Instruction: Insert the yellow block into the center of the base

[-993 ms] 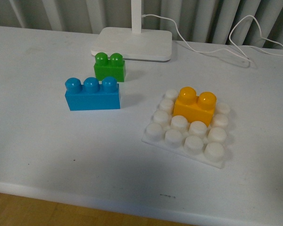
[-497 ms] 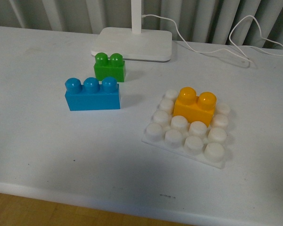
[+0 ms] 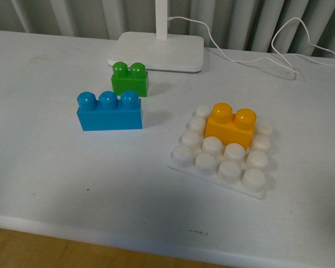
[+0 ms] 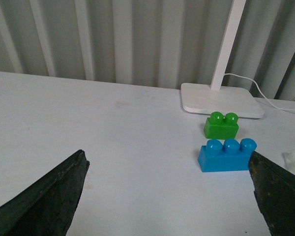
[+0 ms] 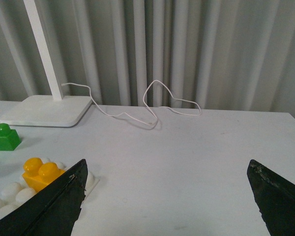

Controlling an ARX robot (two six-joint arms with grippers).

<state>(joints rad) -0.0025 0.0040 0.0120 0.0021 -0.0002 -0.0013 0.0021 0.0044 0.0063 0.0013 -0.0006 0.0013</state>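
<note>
The yellow block [image 3: 230, 125] sits pressed onto the white studded base [image 3: 221, 155], on the middle studs toward the base's far side, upright with two round studs on top. In the right wrist view the yellow block [image 5: 40, 173] and the base [image 5: 10, 196] show beside one dark finger. My right gripper [image 5: 167, 196] is open and holds nothing, over bare table beside the base. My left gripper [image 4: 169, 191] is open too, empty, with the blue brick [image 4: 226, 155] just beside one finger. Neither gripper shows in the front view.
A blue three-stud brick [image 3: 109, 111] and a green two-stud brick [image 3: 129, 79] stand to the left of the base. Behind them is a white lamp foot [image 3: 156, 51] with its cable [image 3: 279, 50] trailing right. The table's front edge [image 3: 156, 245] is near.
</note>
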